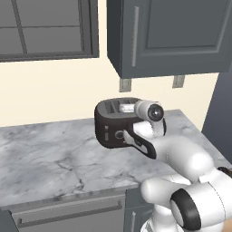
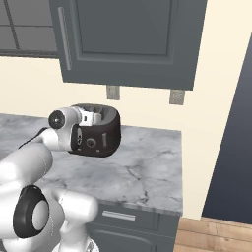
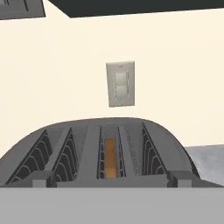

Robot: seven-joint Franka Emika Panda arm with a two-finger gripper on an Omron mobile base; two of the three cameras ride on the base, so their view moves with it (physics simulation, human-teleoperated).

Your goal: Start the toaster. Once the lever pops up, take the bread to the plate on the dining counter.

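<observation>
The gripper (image 1: 129,108) hangs just over the top of the toaster (image 1: 111,129), at its front edge, with the wrist behind it and the arm bent in from the lower right of the left base view. Its jaws stand wide, and nothing is between them. In the right base view the gripper (image 2: 92,117) sits on the near rim of the toaster (image 2: 101,135), the hand's round white end pointing back toward the cameras.

The toaster is dark and glossy and stands on a marble counter (image 1: 45,158) near the cream wall, below a grey upper cabinet (image 1: 167,36). A round knob (image 2: 90,142) shows on its front. A small pale-marked slider, the lever (image 1: 106,134), sits on the front face to the left of the arm (whether it is up or down I cannot tell).

From the hand view the toaster (image 3: 87,144) top lies just below the camera, its slots running away toward the wall. The bread (image 3: 110,157) is down inside the third slot from the left, an orange-tan strip seen edge on. An outlet plate (image 3: 120,84) is on the wall behind.
</observation>
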